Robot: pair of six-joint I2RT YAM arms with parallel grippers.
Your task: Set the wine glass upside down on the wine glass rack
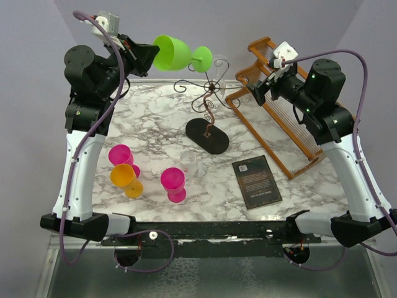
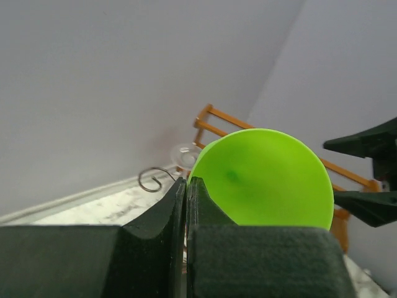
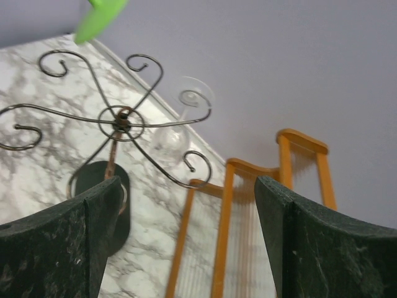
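**Pale lilac walls, marbled desk: green glass held high beside the wire tree**

Pale lilac walls close in a white marbled desk [image 1: 155, 124]. The wine glass [image 1: 177, 53] is not on the desk. It is in the air over the far left part, lying roughly level, with its mouth toward the left arm and its foot toward the wine glass rack [image 1: 208, 96]. The left fingers [image 2: 152, 230] are pressed almost together on the wall of the bowl at the rim. In the left wrist view the green bowl fills the space just beyond them. The right fingers [image 3: 62, 242] are spread wide apart with nothing between them. They hang near the wooden dish rack [image 1: 279, 124] and face the wire arms.

The glass looks like moulded plastic, so it is probably light, stiff and smooth rather than brittle. A pinch on a thin, curved rim gives little hold against twisting, and the glass may swing about that point as the wrist turns it over. The stem is the part that has to slide into a wire curl, and the foot then rests on the curl. For that reason the stem is best left free, with the right fingers taking the foot as the left let go of the bowl.

The rack looks springy and light on its black oval base [image 1: 208, 136], so a sideways push could shift it. A clear glass [image 3: 177, 127] hangs from one arm, close to the green foot. It is likely the breakable piece, so a vacant curl away from it looks the safer choice.
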